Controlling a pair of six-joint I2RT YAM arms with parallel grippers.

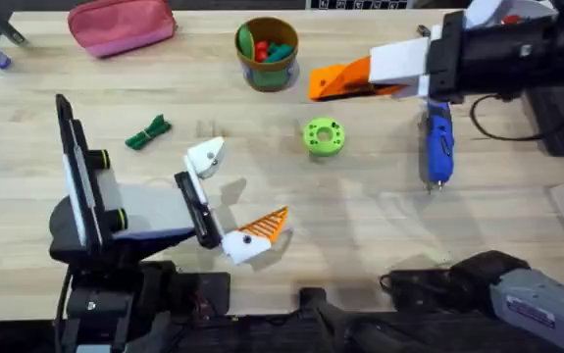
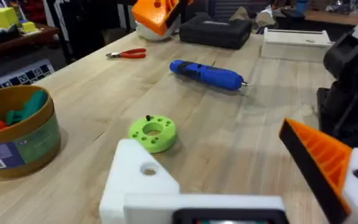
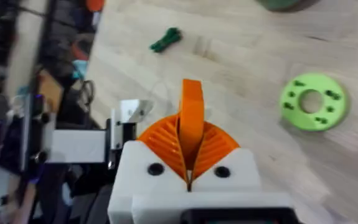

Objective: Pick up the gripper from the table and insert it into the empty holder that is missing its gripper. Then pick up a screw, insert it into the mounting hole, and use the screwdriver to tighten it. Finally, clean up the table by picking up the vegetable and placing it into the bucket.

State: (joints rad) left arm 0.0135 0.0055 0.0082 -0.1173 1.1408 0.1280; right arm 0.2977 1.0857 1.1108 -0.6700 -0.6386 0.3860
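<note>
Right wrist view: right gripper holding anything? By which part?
Right gripper pinches the orange finger piece by its rear end, between the pads; its tip sticks out.

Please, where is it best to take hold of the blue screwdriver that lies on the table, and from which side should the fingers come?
Grip the screwdriver at the middle of its thick blue handle, coming straight down from above, one finger on each long side. It lies flat on the table with bare wood along both sides, and its thin shaft offers little to hold.

overhead: top-down | wrists: low, close | shared: green disc (image 1: 323,136)
</note>
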